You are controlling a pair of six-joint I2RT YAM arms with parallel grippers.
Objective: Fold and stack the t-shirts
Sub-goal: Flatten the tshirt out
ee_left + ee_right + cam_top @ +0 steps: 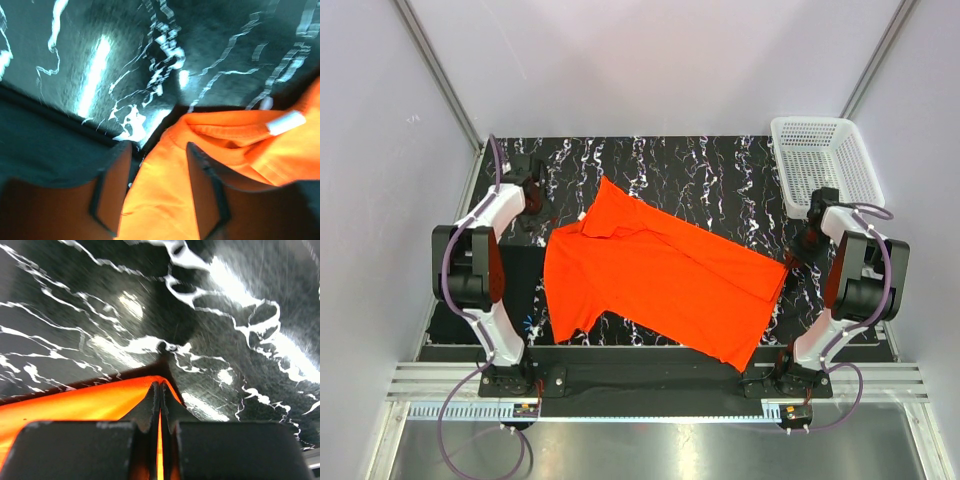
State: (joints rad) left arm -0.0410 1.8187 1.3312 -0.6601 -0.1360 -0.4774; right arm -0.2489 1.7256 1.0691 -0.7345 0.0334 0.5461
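The orange-red t-shirt [660,275] lies spread at a slant across the marbled mat [720,190], collar toward the back left. My left gripper [534,206] hovers at the shirt's collar corner. In the left wrist view its jaws [159,147] stand apart, with orange cloth [160,200] lying loose between and under them. My right gripper [792,258] is at the shirt's right edge. In the right wrist view it [161,386] is shut on a peak of orange cloth [75,402]. A plain black folded t-shirt [525,285] lies by the left sleeve.
A white mesh basket [825,160] stands at the back right corner of the mat. Grey walls close in on both sides. The arm bases and a metal rail [650,385] run along the near edge.
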